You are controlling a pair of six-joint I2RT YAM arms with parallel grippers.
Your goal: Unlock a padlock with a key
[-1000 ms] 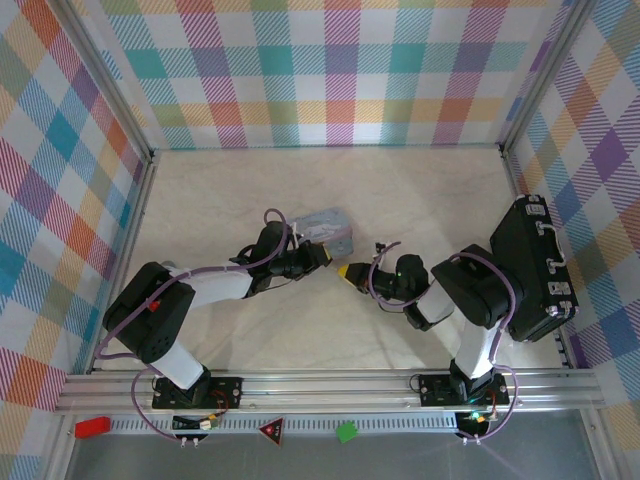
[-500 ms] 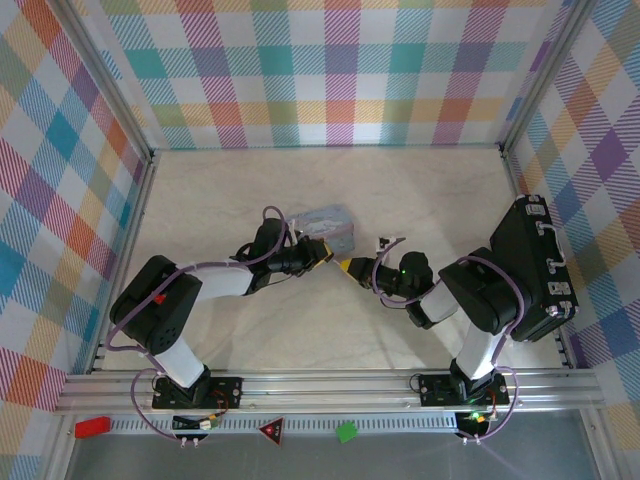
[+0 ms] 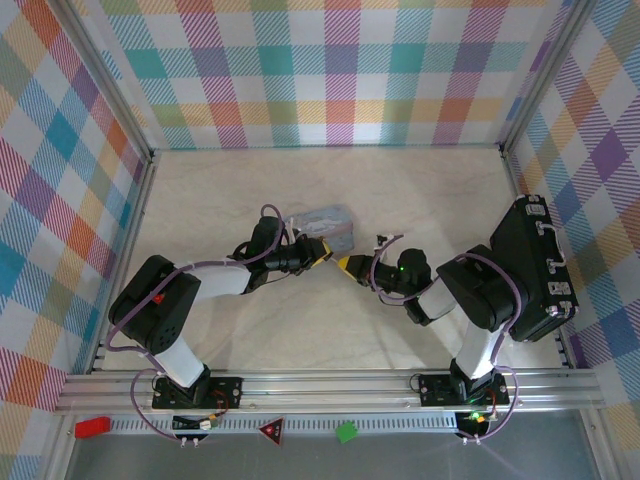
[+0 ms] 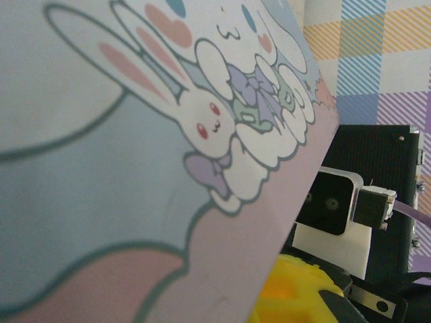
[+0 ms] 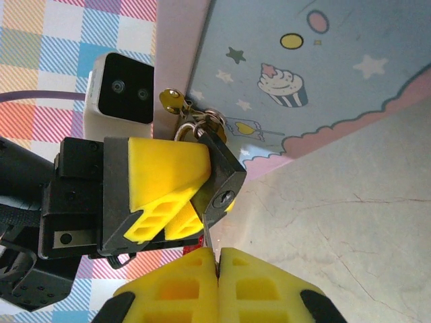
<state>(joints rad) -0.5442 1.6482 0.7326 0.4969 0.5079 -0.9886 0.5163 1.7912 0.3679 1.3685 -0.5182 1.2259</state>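
- Our left gripper point(image 3: 322, 252) is clamped round the padlock point(image 5: 219, 176), with its yellow fingers point(image 5: 158, 168) pressed against the dark body.
- The padlock sits at the edge of the light-blue cartoon tin point(image 3: 330, 222). Its shackle is up against the tin's rim and its keyhole faces our right gripper point(image 5: 217, 259).
- The key point(image 5: 210, 237) is a thin sliver with its tip just below the keyhole; we cannot tell whether it has entered.
- Our right gripper pinches the key, fingers pressed together.
- A black case point(image 3: 535, 265) stands at the far right.
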